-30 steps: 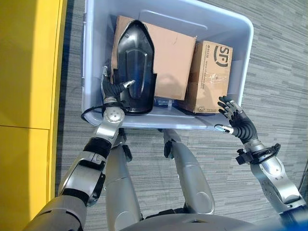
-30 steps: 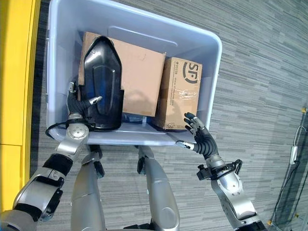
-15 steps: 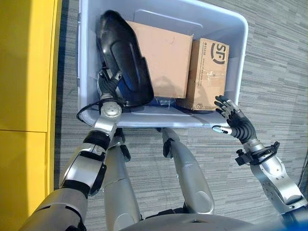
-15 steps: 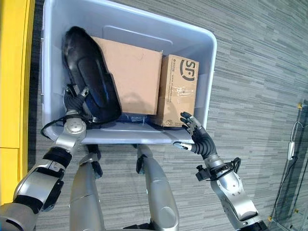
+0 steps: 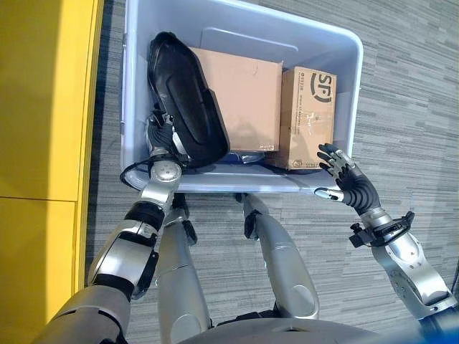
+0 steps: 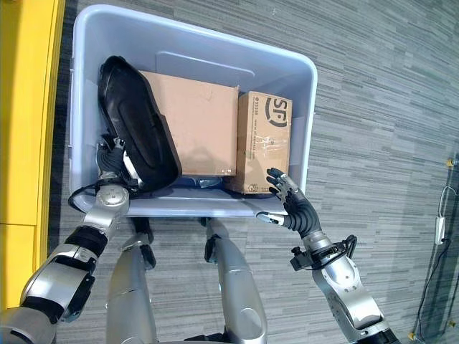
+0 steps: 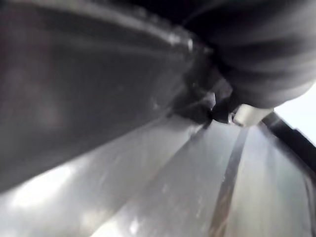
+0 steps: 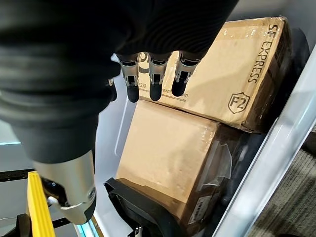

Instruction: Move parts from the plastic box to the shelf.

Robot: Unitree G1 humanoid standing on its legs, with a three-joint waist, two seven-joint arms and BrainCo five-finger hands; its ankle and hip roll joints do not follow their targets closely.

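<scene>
A long black moulded part (image 5: pixel 186 100) stands tilted in the left side of the pale blue plastic box (image 5: pixel 244 185), its tip near the far left corner. My left hand (image 5: pixel 162 137) grips the part's near lower edge, fingers curled round it; the left wrist view shows the part's dark surface (image 7: pixel 74 74) from very close. A large cardboard carton (image 5: pixel 244 97) lies in the middle and a smaller printed carton (image 5: pixel 310 115) to its right. My right hand (image 5: pixel 344 179) hovers open over the box's near right rim, its fingers (image 8: pixel 155 74) spread just short of the smaller carton (image 8: pixel 232 74).
The yellow shelf (image 5: pixel 43 107) runs along the left of the box, with a narrow strip of floor between them. Grey striped carpet (image 5: pixel 409 86) lies to the right and in front. A dark flat item (image 5: pixel 247 152) peeks out under the cartons.
The black part has swung from lying over the large carton to leaning toward the box's left wall, with my left hand still on its near end. The right hand has barely moved.
</scene>
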